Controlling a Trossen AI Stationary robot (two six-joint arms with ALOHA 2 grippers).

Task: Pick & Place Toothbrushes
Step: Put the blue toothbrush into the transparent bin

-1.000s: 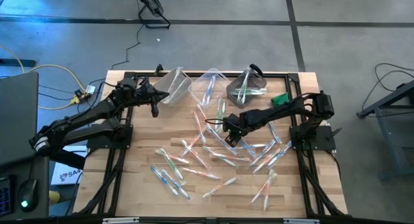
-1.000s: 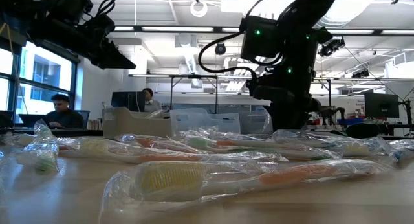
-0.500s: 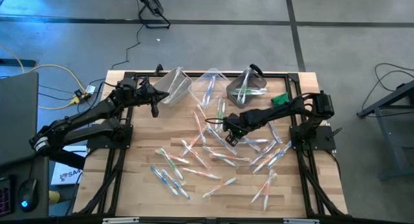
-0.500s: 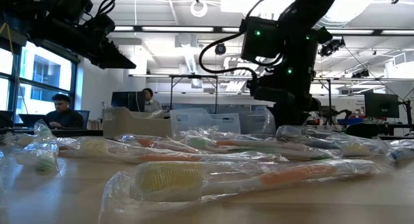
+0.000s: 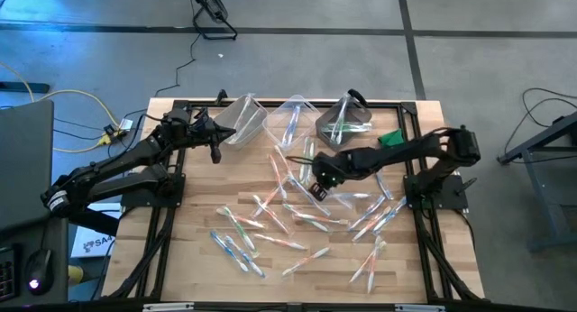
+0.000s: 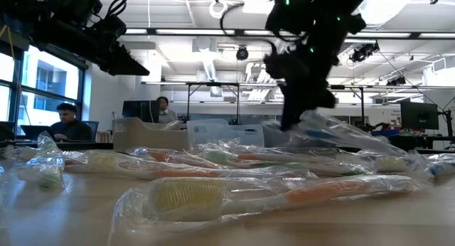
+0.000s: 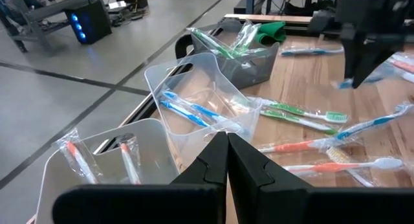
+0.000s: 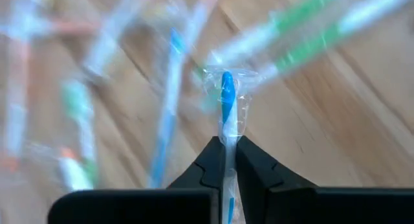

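Note:
Many wrapped toothbrushes with orange, blue or green handles lie scattered flat on the wooden table. My right gripper hovers over the middle of the table, shut on a blue toothbrush in a clear wrapper, also seen in the low view. My left gripper is shut and empty. It waits at the far left beside the bins, fingertips together in its wrist view. My right gripper pinches the wrapped blue toothbrush between its two fingers, at a place near one end. A short blue end sticks out past the fingertips. The fingers slant steeply down from above. The toothbrush hangs tilted, its long part sloping down toward the pile.
Three clear bins stand along the far edge. The left one holds orange brushes, the middle one blue ones, and the right one green ones. A small green object lies at the far right. The near left of the table has free wood.
My right gripper has taken hold of the blue wrapped toothbrush and risen with it, tipping to a less steep angle. The toothbrush has come up off the pile at its held end. My left arm has kept still.

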